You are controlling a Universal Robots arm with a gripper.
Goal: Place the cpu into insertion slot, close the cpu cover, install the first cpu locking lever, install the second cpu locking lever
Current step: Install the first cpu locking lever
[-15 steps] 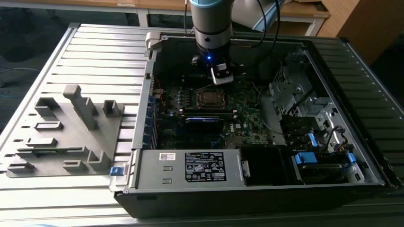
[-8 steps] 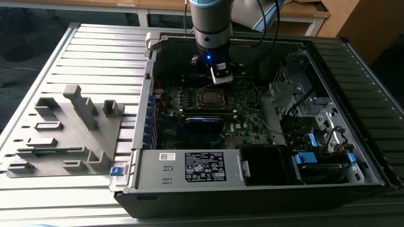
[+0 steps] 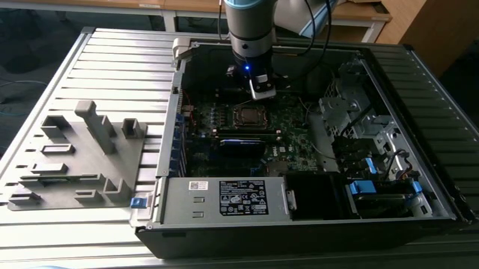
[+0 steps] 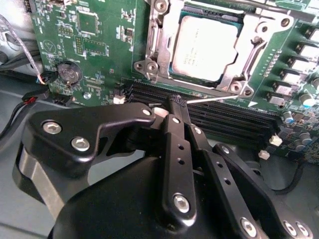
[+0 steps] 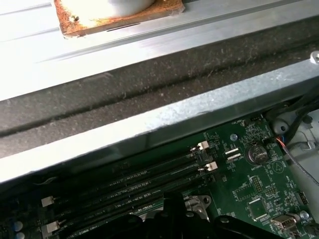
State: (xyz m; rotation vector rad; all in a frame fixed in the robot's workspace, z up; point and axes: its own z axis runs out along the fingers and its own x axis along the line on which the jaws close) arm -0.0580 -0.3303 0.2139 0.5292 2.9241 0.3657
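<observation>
The cpu (image 4: 204, 47), a silver-grey square, lies flat in its socket on the green motherboard; in the exterior view the cpu (image 3: 247, 116) sits just in front of the arm's tool. The cpu cover (image 4: 251, 52), a silvery frame, lies down around the chip. A thin wire locking lever (image 4: 227, 97) runs along the socket's edge beside the memory slots. My gripper (image 4: 178, 101) is shut, its black tip at the free end of that lever; I cannot tell whether it presses on the lever. In the exterior view the gripper (image 3: 261, 94) hangs inside the open computer case, just behind the socket.
Black memory slots (image 4: 224, 119) run between gripper and socket. A coin battery (image 4: 69, 73) and red-black cables lie to one side. The case's metal wall (image 5: 164, 119) is close behind. A power supply (image 3: 224, 199), drive cage (image 3: 359, 117) and a grey fixture plate (image 3: 75, 157) surround the board.
</observation>
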